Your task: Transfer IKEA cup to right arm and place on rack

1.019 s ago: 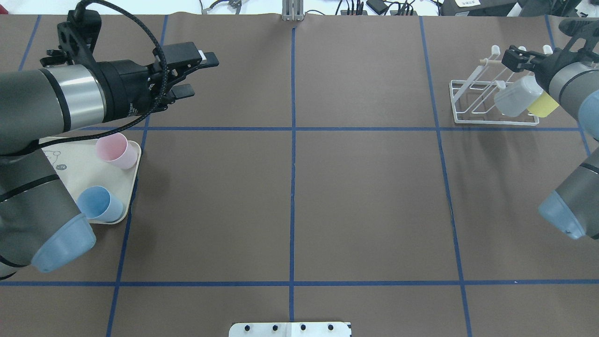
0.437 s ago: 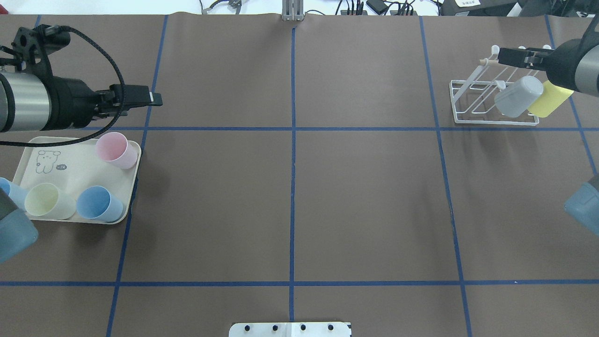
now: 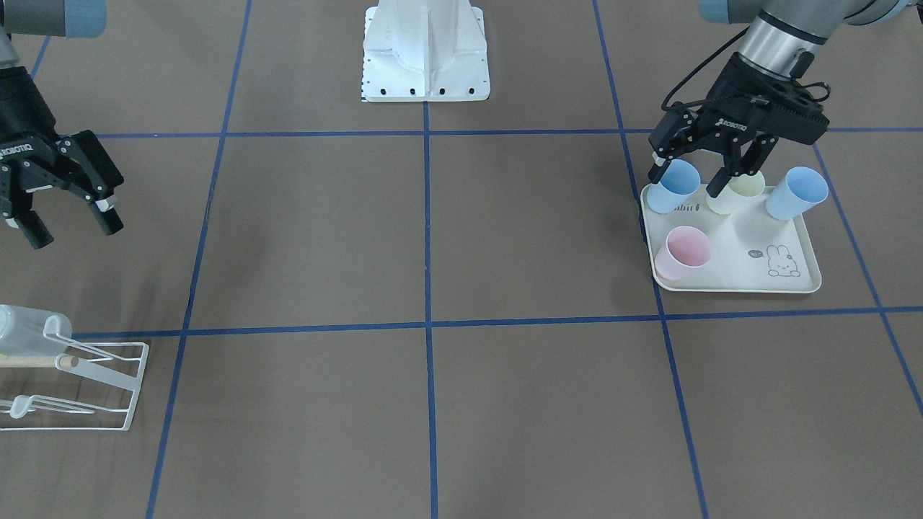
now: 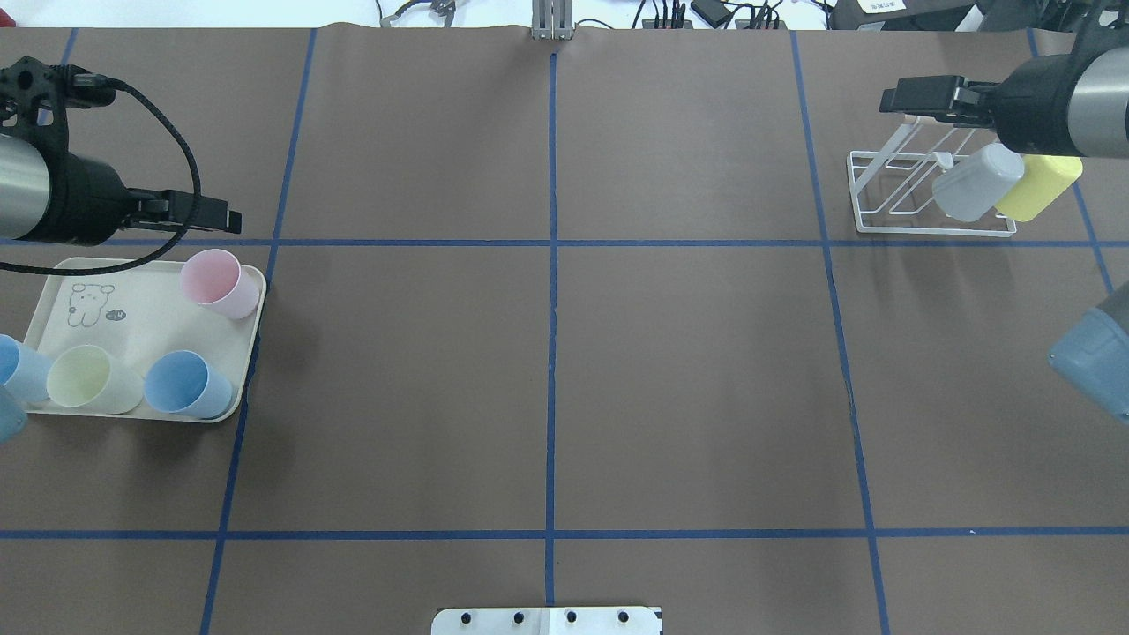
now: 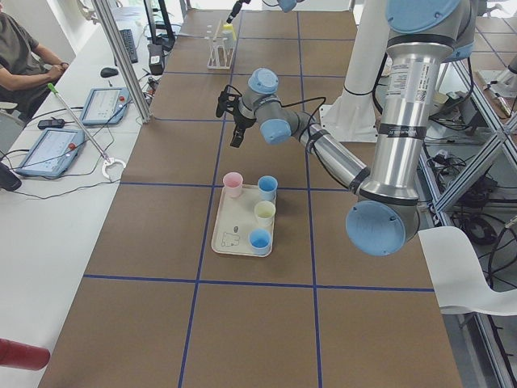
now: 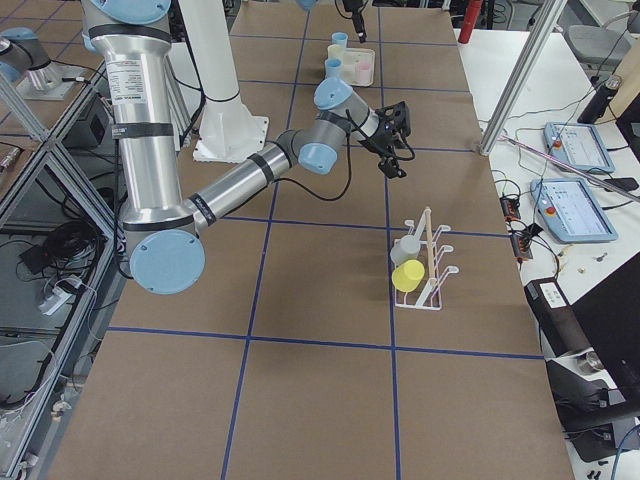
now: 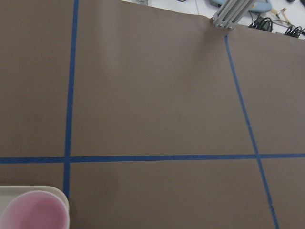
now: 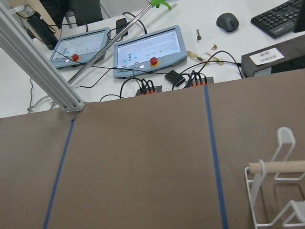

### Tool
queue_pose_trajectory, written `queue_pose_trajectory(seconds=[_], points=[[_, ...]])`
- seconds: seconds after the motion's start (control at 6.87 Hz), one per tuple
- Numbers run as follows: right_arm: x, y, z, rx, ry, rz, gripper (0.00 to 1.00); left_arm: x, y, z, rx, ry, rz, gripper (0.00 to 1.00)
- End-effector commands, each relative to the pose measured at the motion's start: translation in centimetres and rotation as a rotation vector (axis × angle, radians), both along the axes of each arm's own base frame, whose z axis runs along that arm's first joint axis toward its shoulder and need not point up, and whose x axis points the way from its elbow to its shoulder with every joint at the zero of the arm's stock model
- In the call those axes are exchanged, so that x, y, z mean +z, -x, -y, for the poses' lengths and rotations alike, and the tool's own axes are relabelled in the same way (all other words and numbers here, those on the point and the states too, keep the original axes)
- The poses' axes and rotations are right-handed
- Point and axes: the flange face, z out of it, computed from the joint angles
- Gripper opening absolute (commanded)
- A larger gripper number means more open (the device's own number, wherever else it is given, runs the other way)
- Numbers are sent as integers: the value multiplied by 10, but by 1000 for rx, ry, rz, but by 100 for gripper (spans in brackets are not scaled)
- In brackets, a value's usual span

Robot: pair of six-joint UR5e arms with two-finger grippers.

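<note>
**A:** So, nearest the robot first: what is on the worktop [image 4: 564, 397]?

**B:** Take twelve o'clock as pointing away from the robot in the overhead view. The white base plate [image 4: 547, 620] sits at six o'clock. The cream rabbit-printed tray [image 4: 150, 322] lies at nine o'clock. Four stand upright on it: a blue IKEA cup [image 4: 185, 384] at the tray's five o'clock, and a pale yellow cup [image 4: 88, 379] just beside it. A second blue cup [image 4: 18, 370] is at seven o'clock, cut by the frame edge. The pink cup [image 4: 216, 280] stands alone at one o'clock.

**A:** And the left gripper?

**B:** The left gripper [image 4: 228, 220] hovers above the worktop, just past the tray's far edge at the pink cup's twelve o'clock. Its fingers [image 3: 730, 174] are spread wide and hold nothing.

**A:** Further out?

**B:** The rack [image 4: 882, 198] stands at two o'clock. A grey cup [image 4: 975, 183] hangs tilted on its pegs, with a yellow cup [image 4: 1036, 187] just beside it at three o'clock. The wooden rod [image 8: 281, 166] crosses the frame. The right gripper [image 3: 71, 229] hovers high off the rack's eleven o'clock corner, apart from it. Its fingers [image 3: 108, 216] are also parted and empty.

**A:** Beyond the worktop?

**B:** A white desk [image 8: 190, 19] carries two control tablets [image 8: 147, 47] with red buttons, a mouse [image 8: 228, 21] and a keyboard [image 8: 281, 16].
</note>
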Motion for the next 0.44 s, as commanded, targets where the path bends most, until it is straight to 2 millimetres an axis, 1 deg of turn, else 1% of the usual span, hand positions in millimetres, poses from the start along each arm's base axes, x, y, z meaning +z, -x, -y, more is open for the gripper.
queue_pose_trajectory(seconds=[0.0,0.15,0.29], points=[[-47,13,3,-58,74,175,100,27,4,12,133,-52,156,100],[-74,21,9,-62,108,253,100,49,-6,22,144,-14,181,100],[-90,23,13,-46,138,310,100,72,-16,32,160,7,207,100]])
